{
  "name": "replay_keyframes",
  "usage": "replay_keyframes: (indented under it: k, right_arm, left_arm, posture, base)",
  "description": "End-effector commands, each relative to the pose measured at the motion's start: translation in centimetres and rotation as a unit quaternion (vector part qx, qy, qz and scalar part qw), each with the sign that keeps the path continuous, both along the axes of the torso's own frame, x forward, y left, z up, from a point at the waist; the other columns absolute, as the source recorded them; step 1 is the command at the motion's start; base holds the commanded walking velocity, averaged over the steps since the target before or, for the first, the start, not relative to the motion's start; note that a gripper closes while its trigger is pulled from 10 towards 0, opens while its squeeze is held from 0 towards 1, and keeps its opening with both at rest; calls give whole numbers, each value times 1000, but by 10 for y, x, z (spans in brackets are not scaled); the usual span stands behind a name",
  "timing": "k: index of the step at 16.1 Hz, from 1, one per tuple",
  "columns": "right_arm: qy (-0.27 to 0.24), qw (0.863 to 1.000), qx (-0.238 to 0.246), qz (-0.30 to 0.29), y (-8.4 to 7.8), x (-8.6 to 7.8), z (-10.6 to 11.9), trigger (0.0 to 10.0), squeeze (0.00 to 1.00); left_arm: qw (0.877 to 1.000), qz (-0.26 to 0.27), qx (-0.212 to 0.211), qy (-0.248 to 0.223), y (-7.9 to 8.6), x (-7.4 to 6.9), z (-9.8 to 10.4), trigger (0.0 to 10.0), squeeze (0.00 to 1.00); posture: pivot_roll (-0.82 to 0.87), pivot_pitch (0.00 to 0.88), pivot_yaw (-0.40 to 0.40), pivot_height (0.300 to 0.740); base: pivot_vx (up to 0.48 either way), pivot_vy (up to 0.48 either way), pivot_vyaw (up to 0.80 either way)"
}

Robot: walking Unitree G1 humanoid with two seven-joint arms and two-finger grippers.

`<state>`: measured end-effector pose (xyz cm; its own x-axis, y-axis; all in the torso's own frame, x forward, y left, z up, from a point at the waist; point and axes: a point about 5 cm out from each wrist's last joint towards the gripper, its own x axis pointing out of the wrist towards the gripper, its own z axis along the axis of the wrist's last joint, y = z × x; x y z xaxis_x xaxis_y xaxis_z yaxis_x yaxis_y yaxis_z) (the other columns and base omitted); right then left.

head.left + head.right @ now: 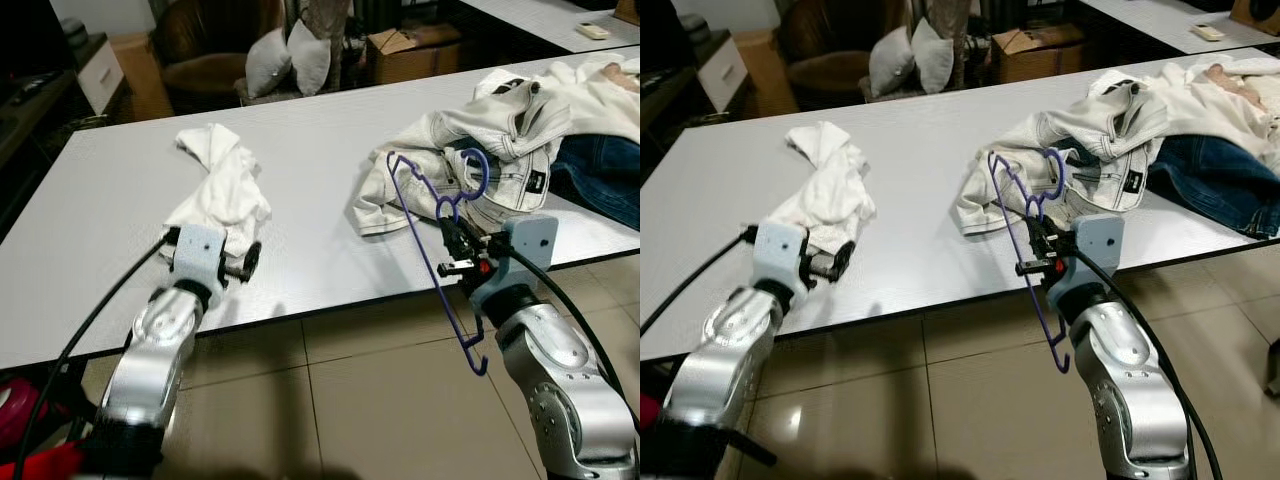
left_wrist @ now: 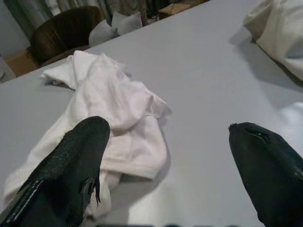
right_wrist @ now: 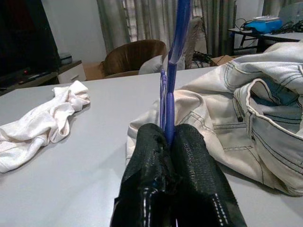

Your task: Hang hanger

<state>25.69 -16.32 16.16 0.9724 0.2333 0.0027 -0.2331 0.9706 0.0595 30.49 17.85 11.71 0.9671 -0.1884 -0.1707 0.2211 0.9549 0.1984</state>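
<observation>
Presently the right gripper (image 3: 171, 142) stood clamped on the blue hanger (image 1: 430, 240) beside pale jeans (image 1: 500, 150); left gripper (image 2: 170, 156), fingers apart, hovered by white cloth (image 1: 222, 185).

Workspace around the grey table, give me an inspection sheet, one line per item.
Surface: grey table, mostly bare in the middle.
Job's things: blue hanger held tilted over the table's near edge, its hook end by the pale jeans.
Clutter: white cloth on the left; dark blue jeans far right.
Grippers: right pincer shut on the hanger; left pincer open, near the white cloth.
Cables: black cable along the left arm; another along the right arm.
Surroundings: brown armchair with cushions, cardboard box, tiled floor.
</observation>
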Motion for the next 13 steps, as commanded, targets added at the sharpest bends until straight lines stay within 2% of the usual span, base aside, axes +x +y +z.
replay_keyframes:
  k: [1, 2, 3, 4, 5, 6, 7, 8, 11, 12, 13]
  right_arm:
    - [-11, 1000, -3, 12, 5, 2, 6, 10000, 0]
    - [-10, 1000, -5, 20, 7, 3, 6, 10000, 0]
    - [-10, 1000, -5, 20, 7, 3, 6, 10000, 0]
    - [-10, 1000, -7, 23, 8, 4, 7, 10000, 0]
    - [-10, 1000, -8, 24, 7, 4, 7, 10000, 0]
    - [-9, 1000, -9, 24, 7, 4, 8, 10000, 0]
    - [-7, 1000, -11, 25, 6, 3, 9, 10000, 0]
    - [-5, 1000, -15, 26, 5, 1, 9, 10000, 0]
    - [3, 999, -24, 25, 1, -8, 11, 10000, 0]
    - [7, 999, -27, 25, 0, -11, 11, 10000, 0]
    - [14, 999, -30, 22, 0, -17, 11, 10000, 0]
  left_arm:
    - [999, 5, 14, 32, 10, 4, -9, 10000, 0]
    - [996, 6, 62, 59, 22, 15, -17, 10000, 0]
    - [996, 6, 62, 59, 22, 15, -17, 10000, 0]
    - [992, 14, 95, 82, 31, 22, -22, 10000, 0]
    - [990, 19, 105, 94, 39, 30, -22, 10000, 0]
    - [990, 20, 96, 97, 41, 39, -19, 10000, 0]
    - [992, 13, 81, 92, 40, 48, -14, 4980, 0]
    - [994, 6, 68, 85, 37, 57, -8, 3137, 0]
    - [993, 13, 80, 85, 36, 68, 0, 1333, 0]
    - [992, 12, 91, 91, 36, 69, -1, 0, 0]
    - [988, 11, 114, 106, 40, 69, -4, 0, 0]
  posture:
    - [-154, 0, 93, 740]
    - [-156, 0, 90, 740]
    - [-156, 0, 90, 740]
    - [-162, 0, 89, 740]
    - [-165, 0, 88, 740]
    - [-177, 0, 87, 740]
    - [-187, 0, 88, 740]
    - [-203, 14, 91, 740]
    - [-240, 73, 100, 740]
    - [-252, 93, 104, 740]
    - [-265, 109, 113, 740]
  base:
    - [0, 0, 0]
    - [0, 0, 0]
    - [0, 0, 0]
    - [0, 0, 0]
    - [0, 0, 0]
    - [0, 0, 0]
    - [0, 0, 0]
    - [0, 0, 0]
    - [0, 0, 0]
    - [0, 0, 0]
    - [0, 0, 0]
